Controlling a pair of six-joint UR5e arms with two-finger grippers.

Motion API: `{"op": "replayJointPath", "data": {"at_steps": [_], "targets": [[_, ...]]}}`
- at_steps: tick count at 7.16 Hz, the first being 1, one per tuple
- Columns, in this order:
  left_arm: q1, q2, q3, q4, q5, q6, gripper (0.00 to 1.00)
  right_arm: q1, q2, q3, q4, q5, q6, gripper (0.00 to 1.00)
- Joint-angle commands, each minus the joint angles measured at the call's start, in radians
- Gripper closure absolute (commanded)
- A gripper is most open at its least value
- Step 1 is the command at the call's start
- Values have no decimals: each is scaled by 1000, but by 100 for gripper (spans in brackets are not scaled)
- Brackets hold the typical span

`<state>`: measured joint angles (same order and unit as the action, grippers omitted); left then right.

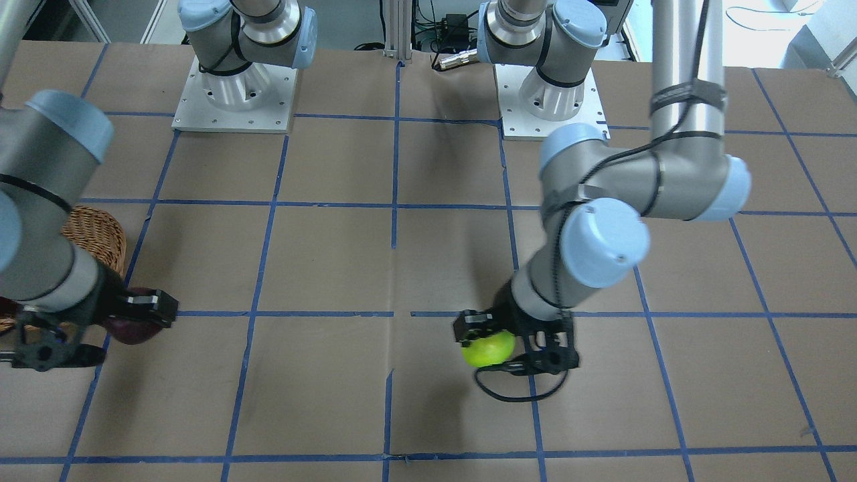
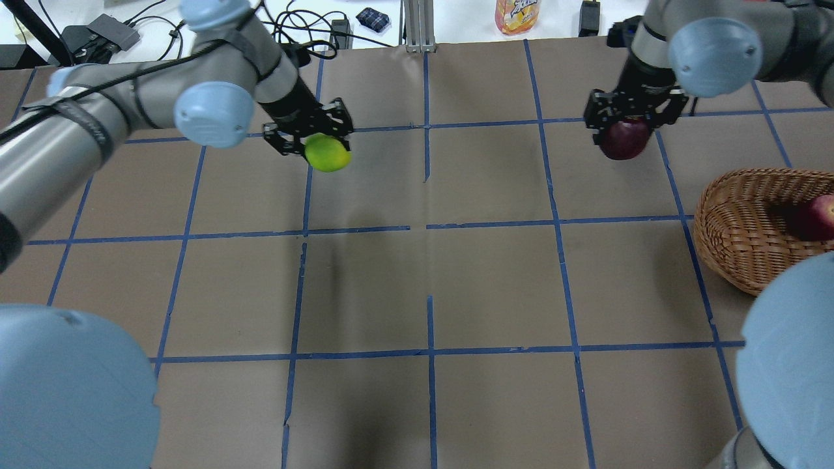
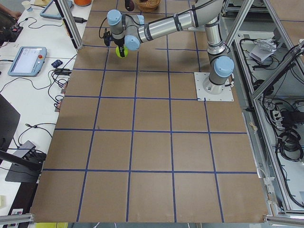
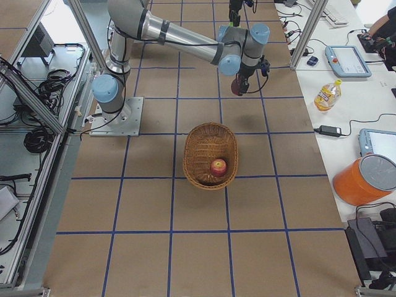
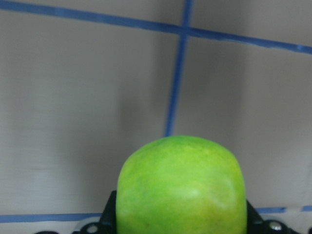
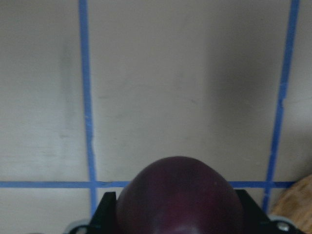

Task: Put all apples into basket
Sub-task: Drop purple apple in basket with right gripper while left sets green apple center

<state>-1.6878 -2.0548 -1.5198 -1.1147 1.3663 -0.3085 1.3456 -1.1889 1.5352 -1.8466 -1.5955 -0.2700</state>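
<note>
My left gripper (image 2: 319,144) is shut on the yellow-green apple (image 2: 328,153) and holds it above the table a little left of the middle; the apple also fills the left wrist view (image 5: 181,187) and shows in the front view (image 1: 488,348). My right gripper (image 2: 627,129) is shut on the dark purple apple (image 2: 624,141), also in the right wrist view (image 6: 179,197), held above the table a little beyond the wicker basket (image 2: 736,228). The red apple (image 2: 819,217) lies inside the basket (image 4: 204,154), as the right exterior view (image 4: 218,167) also shows.
Brown table with blue tape grid. Both arm bases (image 1: 234,94) stand at the robot's edge. A bottle (image 2: 517,14), cables and tablets (image 4: 346,59) lie beyond the far table edge. The basket's edge shows in the right wrist view (image 6: 297,204).
</note>
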Motion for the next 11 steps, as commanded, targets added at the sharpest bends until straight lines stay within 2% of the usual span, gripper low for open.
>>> {"op": "replayJointPath", "data": {"at_steps": [1,2,3,4,5,6,8,9,10,11], "targets": [[-203,-54,-2,83,101,-181,99,-266,-63,126,-103,-3,-391,50],[-245,-68,-3,120,165,-172,99,-367,-64,178,-165,46,-453,46],[-250,-71,-8,122,175,-169,97,-423,-57,239,-272,60,-557,44],[-251,-89,-6,124,174,-169,87,-442,-51,300,-381,60,-577,39],[-251,-114,-6,124,174,-170,81,-444,-34,333,-434,57,-581,25],[-256,-126,-6,124,174,-176,59,-444,-25,335,-437,46,-581,0],[-260,-125,-10,125,175,-169,0,-442,-34,335,-415,43,-577,0],[-253,-101,-10,125,166,-166,0,-442,-53,330,-345,43,-580,0],[-239,-69,15,109,162,-159,0,-433,-128,304,-180,42,-568,0],[-218,-30,17,83,160,-159,0,-398,-191,293,-86,54,-533,0]]}}
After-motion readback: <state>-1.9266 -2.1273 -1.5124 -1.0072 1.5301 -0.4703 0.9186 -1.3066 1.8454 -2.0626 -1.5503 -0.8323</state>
